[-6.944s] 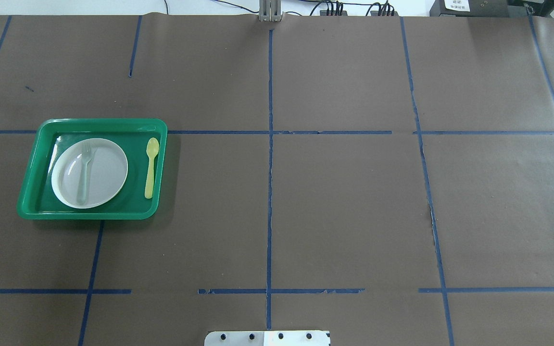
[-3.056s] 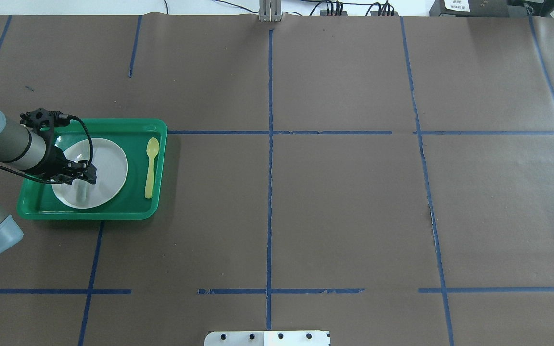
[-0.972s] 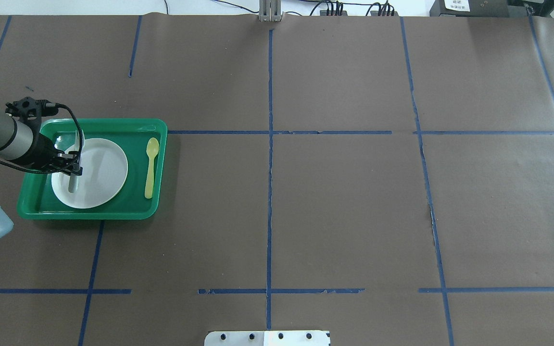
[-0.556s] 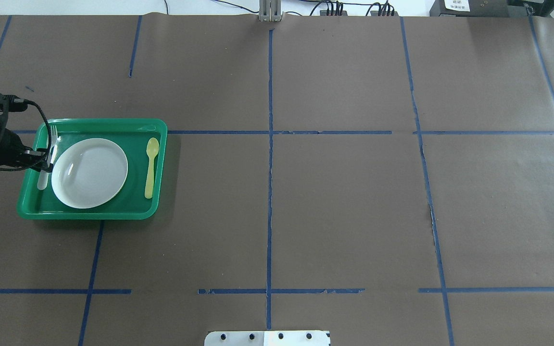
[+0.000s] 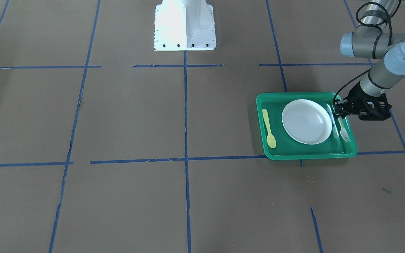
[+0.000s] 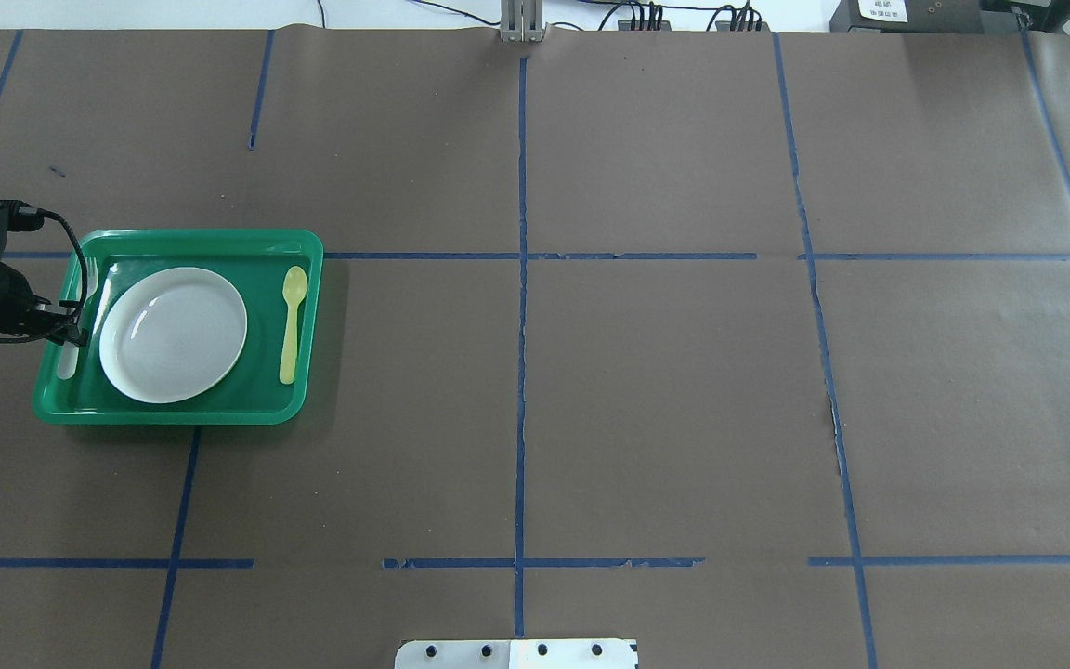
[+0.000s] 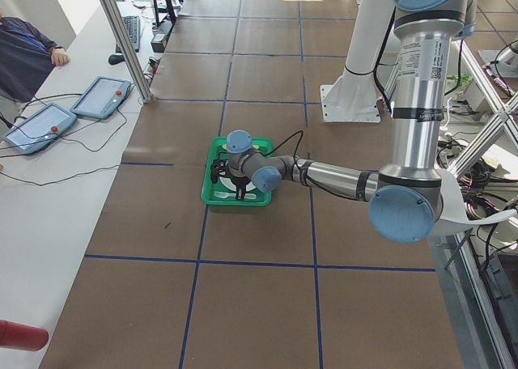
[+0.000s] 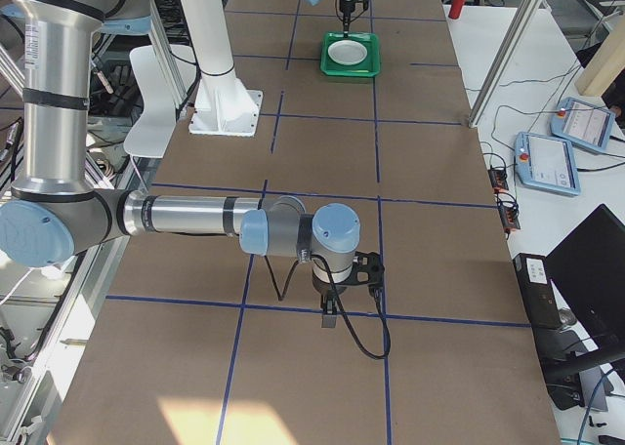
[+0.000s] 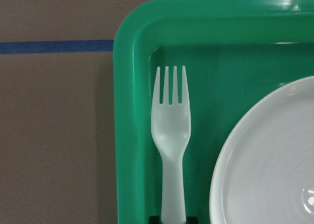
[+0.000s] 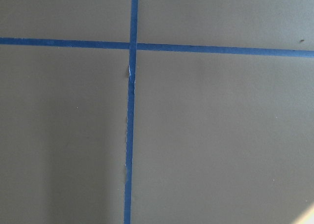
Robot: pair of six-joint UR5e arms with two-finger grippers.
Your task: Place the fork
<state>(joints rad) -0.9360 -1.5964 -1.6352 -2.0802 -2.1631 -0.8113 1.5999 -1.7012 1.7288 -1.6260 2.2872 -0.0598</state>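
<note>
The fork (image 9: 170, 135) is a small, pale plastic thing, and I'd judge it to weigh almost nothing. It looks thin and a little springy, and its smooth handle could slip or twist in a hard pinch. The short tines look like the weak part, so the flat handle is the place to hold it, well back from the head.

That is where the left gripper (image 5: 339, 114) has it. In the left wrist view the handle runs down between two dark fingertips (image 9: 155, 218) at the bottom edge, and the jaws are closed narrowly on it. The fork sits inside the green tray (image 9: 132, 135), in the strip between the tray's wall and the white plate (image 9: 265, 160). It runs parallel to the wall with its tines pointing away from the gripper. I can't tell whether it already rests on the tray floor or hangs just above it. With something this light, I'd expect it to cling to a pad or skid when let go. The yellow spoon (image 6: 291, 325) lies on the other side of the plate.

The right gripper (image 8: 330, 316) hangs over bare brown paper (image 10: 221, 135) and blue tape (image 10: 130, 135), well apart from the tray. I can't tell whether it is open or closed.

I see no brand or writing on the fork, tray, plate or spoon. A white label (image 6: 883, 9) at the table's far edge carries print too small to read.
</note>
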